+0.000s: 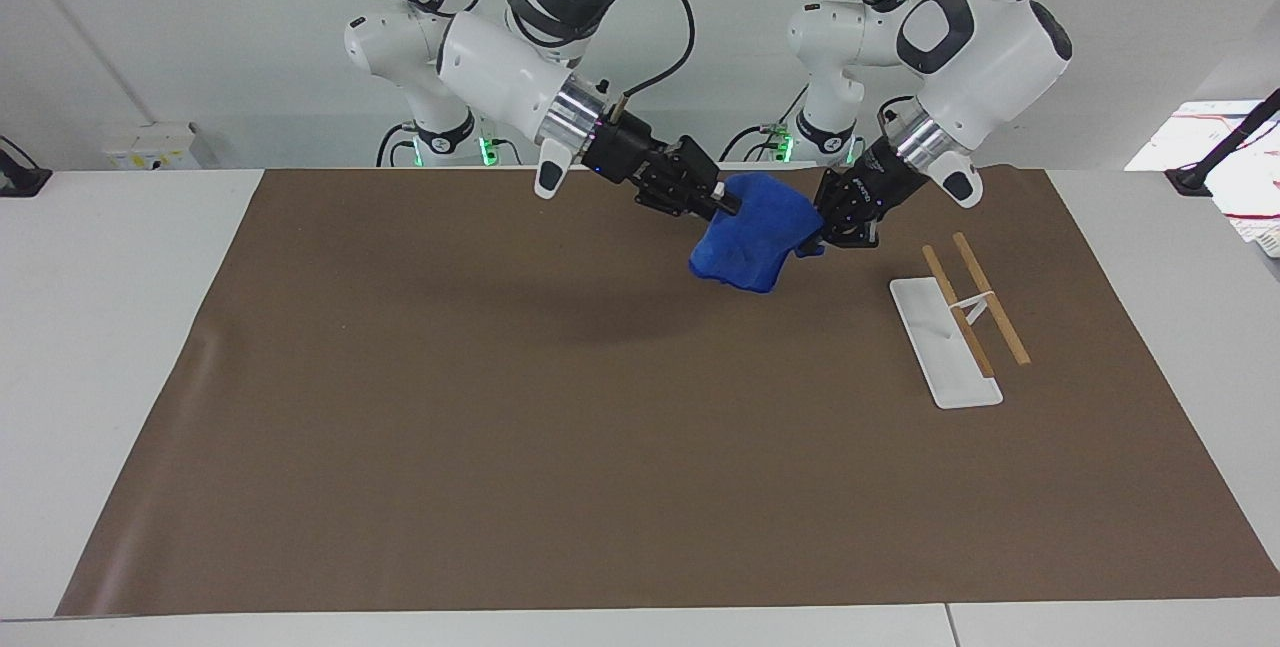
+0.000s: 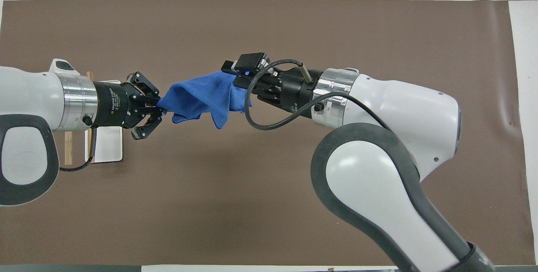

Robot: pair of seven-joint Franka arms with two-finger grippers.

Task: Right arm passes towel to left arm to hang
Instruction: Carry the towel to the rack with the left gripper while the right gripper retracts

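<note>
The bright blue towel [image 1: 748,239] hangs in the air, stretched between both grippers, over the brown mat toward the left arm's end. My right gripper [image 1: 722,205], on the arm with the black wrist cable, is opening at one end of the towel [image 2: 201,95]. My left gripper [image 1: 812,239] is shut on the other end, which narrows to a corner at its fingertips. In the overhead view the left gripper [image 2: 161,107] and the right gripper [image 2: 230,74] point at each other with the cloth spread between them. The wrist cable's loop shows in the overhead view.
A small rack with a white base plate [image 1: 945,347] and two wooden bars [image 1: 990,312] stands on the brown mat [image 1: 500,427] toward the left arm's end, partly under the left wrist in the overhead view [image 2: 107,150].
</note>
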